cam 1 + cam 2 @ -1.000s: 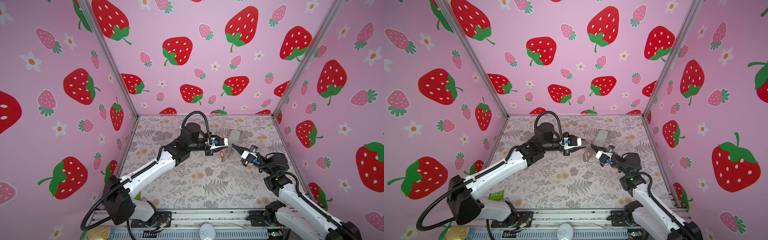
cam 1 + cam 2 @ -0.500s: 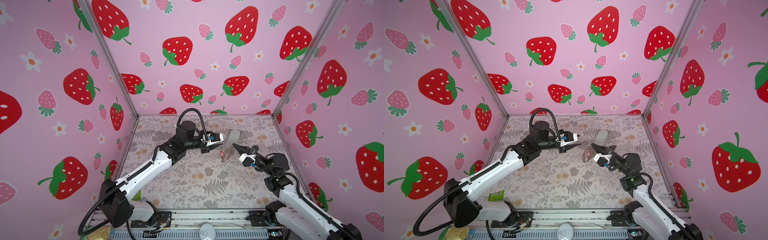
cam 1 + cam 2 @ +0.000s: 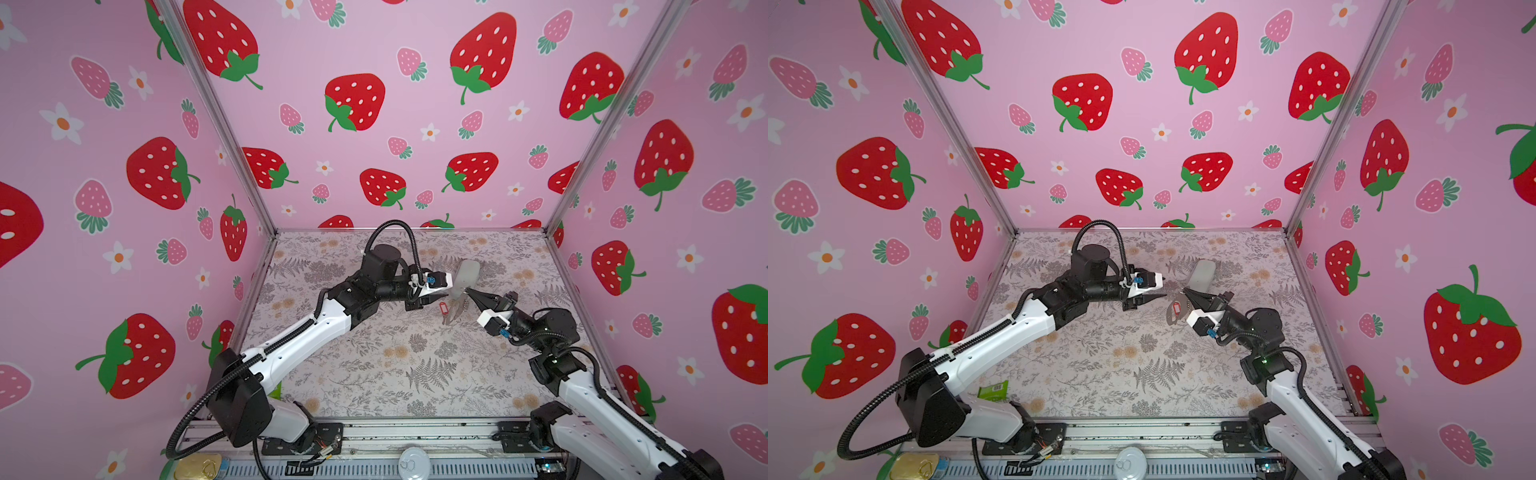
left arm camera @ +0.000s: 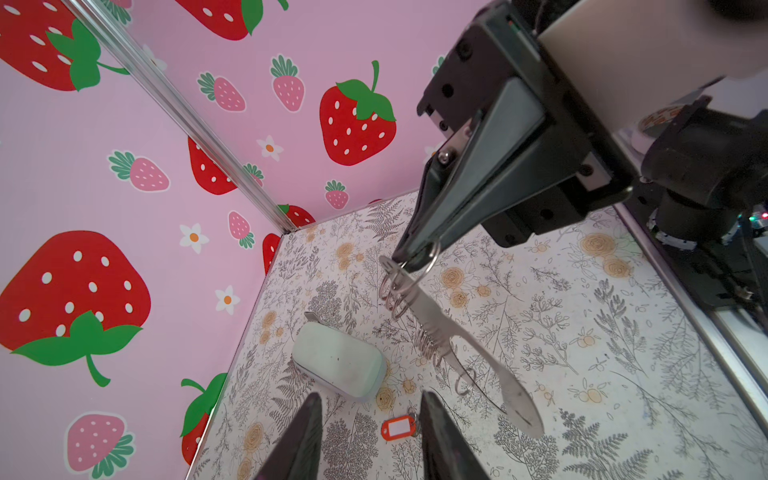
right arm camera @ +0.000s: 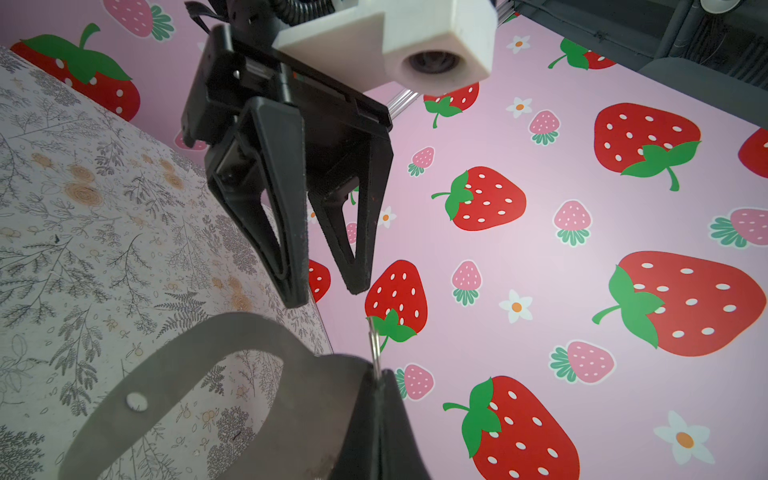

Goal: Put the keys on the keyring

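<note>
Pink strawberry-print walls point(image 3: 374, 83) box in a table point(image 3: 374, 365) covered in grey fern-and-flower print. The right gripper point(image 4: 409, 259) is clamped tight on the keyring point(image 4: 478, 357), which dangles clear of the table near the pale green case point(image 4: 338, 365). The red-tagged key point(image 4: 398, 429) lies flat on the table just beside that case, untouched. The left gripper point(image 4: 372, 397) hovers over it, jaws apart and empty. Since a second ago it has backed off from the keyring and spread a touch wider, and the key hasn't budged.
</note>
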Robot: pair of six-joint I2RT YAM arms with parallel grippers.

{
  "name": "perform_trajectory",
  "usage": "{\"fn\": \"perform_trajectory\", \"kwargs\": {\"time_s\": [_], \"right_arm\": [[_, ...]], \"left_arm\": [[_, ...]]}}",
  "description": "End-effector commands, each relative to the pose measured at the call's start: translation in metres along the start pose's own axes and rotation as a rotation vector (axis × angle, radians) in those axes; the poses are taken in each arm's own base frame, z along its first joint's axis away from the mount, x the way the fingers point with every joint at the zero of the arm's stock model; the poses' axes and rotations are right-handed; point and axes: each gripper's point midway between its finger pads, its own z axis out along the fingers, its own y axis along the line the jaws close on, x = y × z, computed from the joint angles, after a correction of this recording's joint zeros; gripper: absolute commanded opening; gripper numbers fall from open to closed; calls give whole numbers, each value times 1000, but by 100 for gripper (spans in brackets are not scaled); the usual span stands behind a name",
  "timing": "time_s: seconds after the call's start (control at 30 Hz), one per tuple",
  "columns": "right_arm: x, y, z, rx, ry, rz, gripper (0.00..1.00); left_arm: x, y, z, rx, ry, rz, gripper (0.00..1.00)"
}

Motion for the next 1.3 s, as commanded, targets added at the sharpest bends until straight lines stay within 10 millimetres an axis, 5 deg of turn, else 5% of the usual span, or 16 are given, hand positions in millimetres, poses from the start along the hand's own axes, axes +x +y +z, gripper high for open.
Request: {"fn": "perform_trajectory", "kwargs": {"time_s": [0.0,0.5,1.27], "right_arm": [[-5,1,-2,-11,-21,-27,2],[-8,6,0,-60,-30,0,3],[-10,1,1,-48,-28,-13,3]], "left_arm": [[-26,16,-3,-60,-29,91,41],[-24,-2,8,-9,93,260,31],[-24,-11,23,36,110,290,17]]}}
